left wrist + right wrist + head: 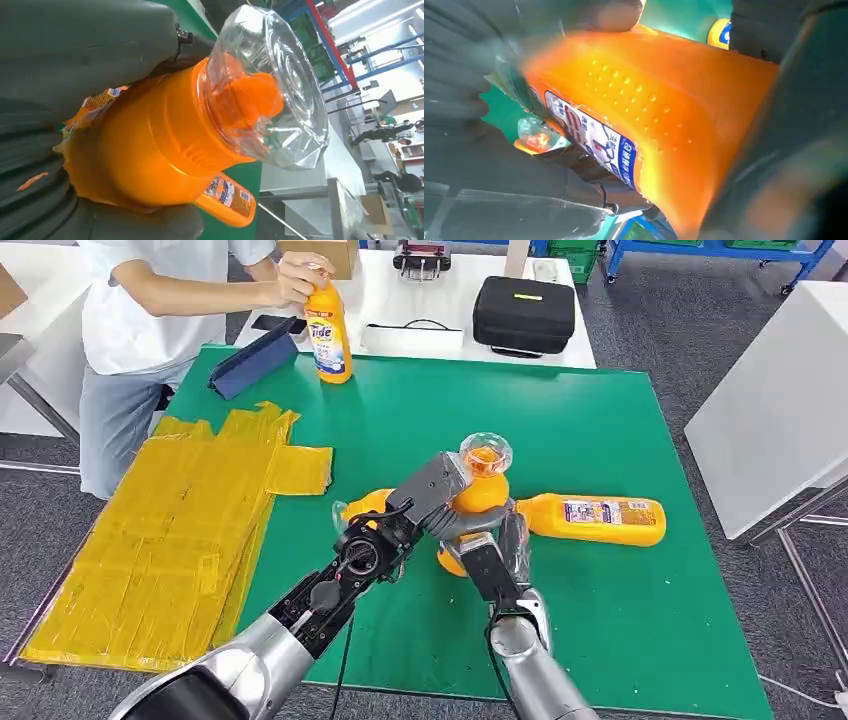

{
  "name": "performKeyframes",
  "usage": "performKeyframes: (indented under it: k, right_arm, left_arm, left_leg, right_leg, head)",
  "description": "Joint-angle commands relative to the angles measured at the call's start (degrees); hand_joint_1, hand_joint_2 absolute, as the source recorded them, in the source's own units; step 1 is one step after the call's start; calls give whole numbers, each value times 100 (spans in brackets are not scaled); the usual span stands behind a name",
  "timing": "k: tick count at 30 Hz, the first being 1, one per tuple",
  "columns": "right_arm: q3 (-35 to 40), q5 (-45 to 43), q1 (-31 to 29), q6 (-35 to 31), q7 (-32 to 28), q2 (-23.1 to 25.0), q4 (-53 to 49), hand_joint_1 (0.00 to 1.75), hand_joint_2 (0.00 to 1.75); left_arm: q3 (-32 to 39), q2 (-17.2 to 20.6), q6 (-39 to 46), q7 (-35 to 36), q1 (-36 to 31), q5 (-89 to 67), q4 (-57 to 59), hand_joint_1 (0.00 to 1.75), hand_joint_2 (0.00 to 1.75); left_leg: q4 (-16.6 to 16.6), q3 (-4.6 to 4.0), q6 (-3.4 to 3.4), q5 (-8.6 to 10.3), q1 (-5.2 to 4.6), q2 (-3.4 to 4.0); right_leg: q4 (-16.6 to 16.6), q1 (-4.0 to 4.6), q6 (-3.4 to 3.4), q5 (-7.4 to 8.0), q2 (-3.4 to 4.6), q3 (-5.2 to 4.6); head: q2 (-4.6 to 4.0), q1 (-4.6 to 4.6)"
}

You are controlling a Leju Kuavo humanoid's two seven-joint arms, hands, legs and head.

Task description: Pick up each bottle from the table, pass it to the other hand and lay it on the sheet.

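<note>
The handover is in progress: both the left hand (432, 502) and the right hand (492, 552) grasp the bottle (478, 490), held upright over the middle of the green table (620, 630). Nothing lies on the yellow sheet (170, 540) at the table's left edge yet. A second bottle (598, 519) lies just right of the hands, and a third (365, 506) lies behind the left hand. At the far edge a person's hand (300, 276) holds another bottle (328, 332) beside a blue folder (252, 362).
</note>
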Motion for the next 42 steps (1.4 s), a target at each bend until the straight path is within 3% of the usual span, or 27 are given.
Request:
performKeyframes:
  k: [1,10,11,13,14,15,16,36,42]
  right_arm:
    - [11,36,-221,34,-25,-5,116,175,175]
    - [-65,-53,-229,42,-22,3,130,175,175]
    - [-75,-66,-227,35,-22,7,131,157,175]
    - [-77,-83,-246,38,-32,-6,157,148,175]
    - [-78,-105,-258,27,-52,-5,182,110,175]
    - [-88,-127,-270,12,-66,0,206,17,175]
    - [-92,-140,-282,-6,-77,7,226,0,175]
    - [-22,-286,-393,21,-199,21,433,0,175]
    - [239,-496,-116,275,-273,-29,-24,0,175]
  left_arm:
    - [100,25,141,-8,-119,69,181,175,175]
    - [283,52,248,-32,-93,252,116,175,175]
    - [284,52,249,-38,-94,263,119,175,175]
    - [287,55,265,-44,-109,278,136,175,175]
    - [294,55,286,-61,-114,310,146,175,175]
    - [296,62,294,-73,-114,333,146,175,175]
    - [295,69,302,-80,-118,348,141,175,175]
    - [336,148,358,-139,-74,442,89,175,175]
    - [357,215,474,-180,-50,515,83,175,175]
  left_leg:
    - [3,28,-20,-17,6,22]
    - [2,24,-18,-15,5,22]
    - [1,16,-14,-10,5,15]
    - [-1,11,-11,-6,2,12]
    - [3,20,-17,-13,6,17]
    - [5,30,-22,-18,7,20]
    - [1,19,-15,-11,4,16]
    - [-1,8,-9,-4,2,11]
    - [2,45,-28,-25,10,36]
  right_leg:
    - [-4,7,-17,-9,17,27]
    - [-4,6,-15,-8,16,23]
    - [-4,6,-11,-5,12,16]
    - [-2,2,-9,-3,9,10]
    - [-3,7,-14,-7,13,20]
    - [-4,8,-18,-11,14,31]
    - [-3,5,-13,-6,12,19]
    - [-3,3,-7,-1,9,8]
    - [-8,12,-23,-12,28,44]
  head:
    - [0,0]
    - [0,0]
    - [0,0]
    - [0,-2]
    - [0,2]
    - [0,0]
    - [0,0]
    - [0,0]
    - [0,0]
